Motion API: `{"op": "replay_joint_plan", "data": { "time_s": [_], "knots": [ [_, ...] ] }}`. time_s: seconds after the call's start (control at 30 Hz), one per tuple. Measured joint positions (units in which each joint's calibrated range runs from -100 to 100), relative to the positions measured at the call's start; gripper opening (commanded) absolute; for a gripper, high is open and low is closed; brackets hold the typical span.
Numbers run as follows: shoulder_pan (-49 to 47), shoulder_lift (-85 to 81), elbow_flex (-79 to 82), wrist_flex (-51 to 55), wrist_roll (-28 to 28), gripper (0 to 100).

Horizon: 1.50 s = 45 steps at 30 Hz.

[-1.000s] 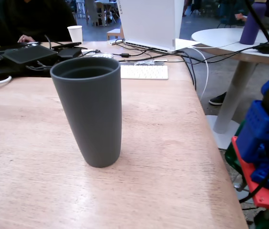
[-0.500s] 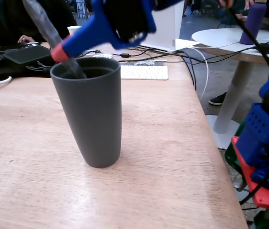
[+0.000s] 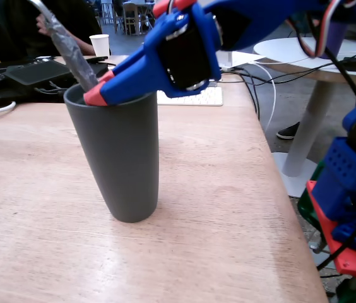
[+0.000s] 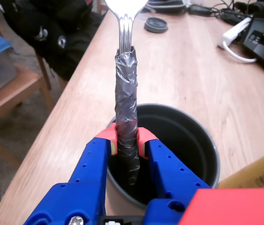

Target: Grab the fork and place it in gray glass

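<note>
The fork (image 3: 71, 47) has its handle wrapped in gray tape and leans up to the left out of the gray glass (image 3: 120, 158), which stands upright on the wooden table. My blue gripper with red tips (image 3: 99, 93) is at the glass's rim, shut on the taped handle. In the wrist view the red pads (image 4: 108, 137) clamp the taped handle (image 4: 126, 103) from both sides just over the glass's rim (image 4: 202, 140). The handle's lower end reaches down inside the glass. The shiny bare metal part (image 4: 125, 23) points away from the camera and is cut off by the top edge.
A small white paper cup (image 3: 100, 44), black keyboards (image 3: 33, 71) and a white keyboard (image 3: 197, 96) lie at the table's far side. The table edge runs close on the right, with the arm's base (image 3: 348, 208) beyond it. A dark lid (image 4: 156, 24) and a white cable (image 4: 237, 35) lie farther along the table.
</note>
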Motion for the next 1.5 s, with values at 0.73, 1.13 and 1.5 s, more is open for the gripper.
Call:
{"op": "replay_joint_plan", "data": {
  "time_s": [0.73,1.13,1.5],
  "knots": [
    [2.7,-0.1,0.2,-5.0,-0.4,44],
    [2.8,-1.2,0.3,-5.1,-0.3,44],
    [2.5,-30.9,0.2,18.3,-0.3,43]
  ]
}}
